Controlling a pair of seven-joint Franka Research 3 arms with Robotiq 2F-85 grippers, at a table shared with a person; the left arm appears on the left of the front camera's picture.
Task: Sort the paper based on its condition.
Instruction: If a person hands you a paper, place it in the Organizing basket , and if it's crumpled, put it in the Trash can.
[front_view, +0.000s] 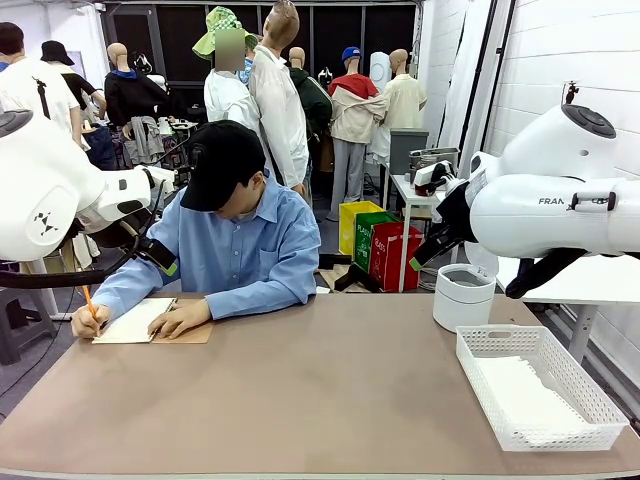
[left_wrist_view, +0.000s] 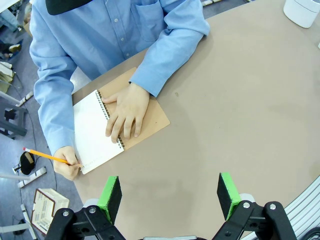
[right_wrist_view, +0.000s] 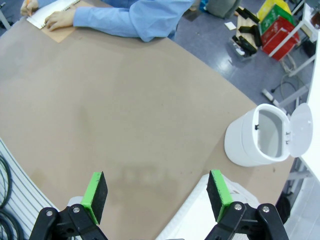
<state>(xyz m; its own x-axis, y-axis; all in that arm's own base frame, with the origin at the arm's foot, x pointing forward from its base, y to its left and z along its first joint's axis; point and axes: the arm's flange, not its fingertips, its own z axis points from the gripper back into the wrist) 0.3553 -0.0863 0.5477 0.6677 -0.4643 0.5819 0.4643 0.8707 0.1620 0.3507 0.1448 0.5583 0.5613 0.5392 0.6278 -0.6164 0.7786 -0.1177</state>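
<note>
Sorting has not yet begun: the left gripper (left_wrist_view: 169, 192) and right gripper (right_wrist_view: 156, 192) hang spread and empty over the brown table (front_view: 320, 400) while a person writes in the brown-covered spiral notebook (left_wrist_view: 92, 132), and the thin white paper (front_view: 525, 395) seemingly lies in the white plastic lattice basket (front_view: 470, 345), so the next move calls for a handed-over sheet.

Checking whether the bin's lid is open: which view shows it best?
Right wrist view: it looks down into the white bin, lid swung open. The front view gives its side; the left wrist view, a cropped edge.
</note>
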